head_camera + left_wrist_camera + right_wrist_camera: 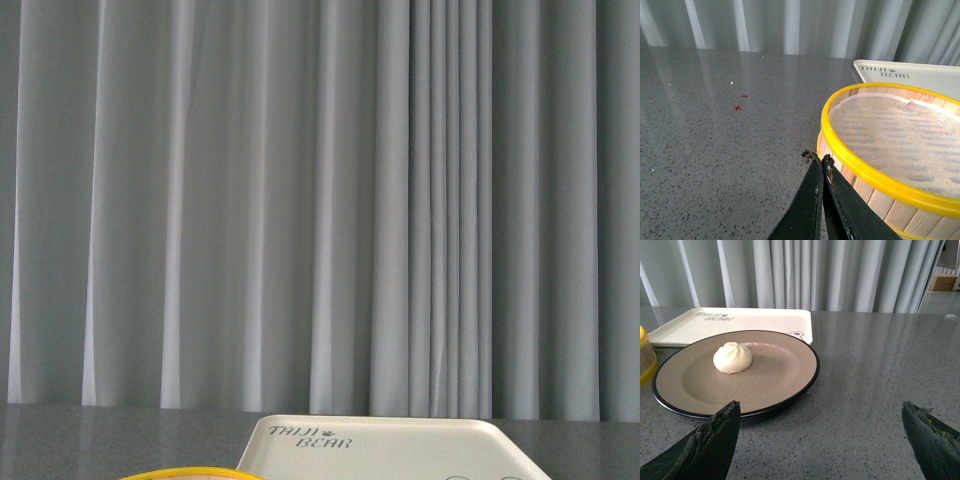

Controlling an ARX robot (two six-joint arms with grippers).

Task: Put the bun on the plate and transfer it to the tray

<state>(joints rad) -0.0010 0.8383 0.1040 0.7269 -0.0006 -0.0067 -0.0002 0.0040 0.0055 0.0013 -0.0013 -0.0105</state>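
The white pleated bun (732, 358) sits on the beige plate (775, 380) with its thin black rim, resting on the grey table. Just beyond the plate lies the cream tray (755, 320), also seen as the tray (400, 450) in the front view and the tray (920, 75) in the left wrist view. My right gripper (820, 412) is open, low over the table, the plate's near rim just ahead of one finger. My left gripper (817, 159) is shut on nothing, its tips beside the steamer basket's wall.
A wooden steamer basket (875, 175) with a yellow rim and a mesh liner stands next to the tray; its rim (190, 474) peeks into the front view and its side (645, 360) shows beside the plate. Grey curtains hang behind the table.
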